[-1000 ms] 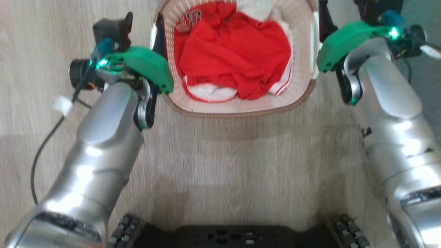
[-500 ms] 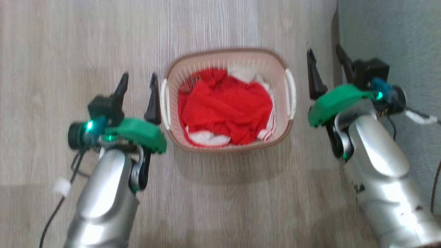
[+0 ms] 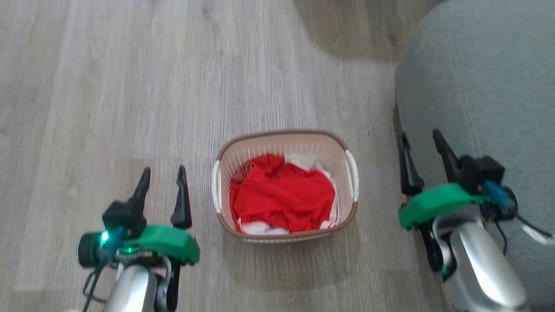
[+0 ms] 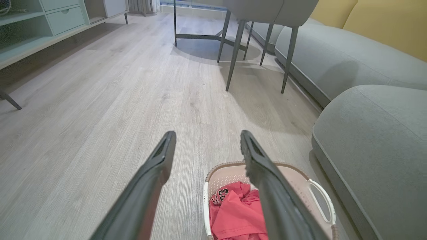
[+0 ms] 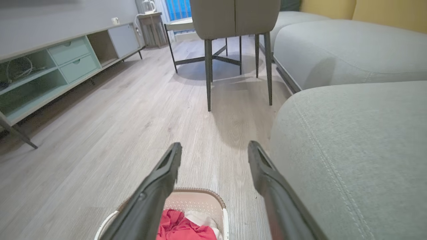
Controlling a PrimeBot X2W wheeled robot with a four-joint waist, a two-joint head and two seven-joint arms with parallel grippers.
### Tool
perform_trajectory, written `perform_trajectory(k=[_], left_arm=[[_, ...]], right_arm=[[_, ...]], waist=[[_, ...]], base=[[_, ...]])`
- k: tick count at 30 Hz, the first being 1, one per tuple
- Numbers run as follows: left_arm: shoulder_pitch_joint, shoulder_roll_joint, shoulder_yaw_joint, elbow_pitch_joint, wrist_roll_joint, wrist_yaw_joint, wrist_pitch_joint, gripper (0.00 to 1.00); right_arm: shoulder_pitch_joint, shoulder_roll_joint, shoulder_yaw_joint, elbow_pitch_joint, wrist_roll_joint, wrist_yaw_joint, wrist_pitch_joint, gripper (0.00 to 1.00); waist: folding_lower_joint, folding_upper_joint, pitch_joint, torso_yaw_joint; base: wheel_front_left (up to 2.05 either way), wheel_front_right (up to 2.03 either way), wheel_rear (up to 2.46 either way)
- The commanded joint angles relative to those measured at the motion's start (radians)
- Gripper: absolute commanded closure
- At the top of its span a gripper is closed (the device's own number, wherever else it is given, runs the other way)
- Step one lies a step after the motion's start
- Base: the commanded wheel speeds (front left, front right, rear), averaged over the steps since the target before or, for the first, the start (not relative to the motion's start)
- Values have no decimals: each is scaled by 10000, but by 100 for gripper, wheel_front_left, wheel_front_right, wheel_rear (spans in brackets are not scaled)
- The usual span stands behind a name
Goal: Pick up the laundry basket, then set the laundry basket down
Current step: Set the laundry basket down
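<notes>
While both arms hang clear of it, the laundry basket [image 3: 284, 132] stands on the pale wood-look floor [image 3: 130, 86] between the robot's two grippers, touched by neither. The left gripper [image 3: 164, 170] hovers near the basket's white left handle [image 3: 215, 186], its two dark fingers spread and holding nothing. The right gripper [image 3: 419, 133], fingers likewise apart and empty, sits off the basket's right side, at the edge of a grey sofa cushion [image 3: 477, 78]. Inside the basket a crumpled red garment [image 3: 282, 197] lies over white cloth [image 3: 303, 162]; the left wrist view picks out a dark print [image 4: 222, 194] on the red fabric. Farther along the floor, the right wrist view shows a grey dining chair [image 5: 233, 16] on thin dark legs. More grey sofa seating runs behind it, with yellow back cushions [image 4: 383, 23]. A low cabinet with pale green drawers [image 5: 66, 56] lines the opposite wall.
</notes>
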Motion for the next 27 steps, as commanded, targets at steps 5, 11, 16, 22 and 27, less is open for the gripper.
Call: perform_trajectory(k=[5, 11, 16, 22, 27], left_arm=[[773, 88, 617, -965, 203, 106, -49, 0], [1515, 87, 828, -1388, 320, 132, -49, 0], [1906, 86, 862, -1566, 353, 157, -49, 0], [2253, 86, 862, -1738, 360, 218, -49, 0], [2376, 86, 873, -1792, 401, 217, -49, 0]], right_arm=[[1053, 125, -42, -1334, -195, -15, -47, 0], [1978, 126, -261, -2131, -401, -15, -47, 0], [2444, 126, -334, -2541, -432, -15, -47, 0], [2830, 126, -393, -2816, -461, -15, -47, 0], [2949, 126, -435, -2853, -421, -15, -47, 0]], waist=[[2, -1, -965, -39], [2, -1, -1428, -86], [2, -1, -1655, -166], [2, -1, -1853, -281], [2, -1, -1943, -329]], base=[[0, 0, 0], [0, 0, 0], [0, 0, 0], [0, 0, 0], [0, 0, 0]])
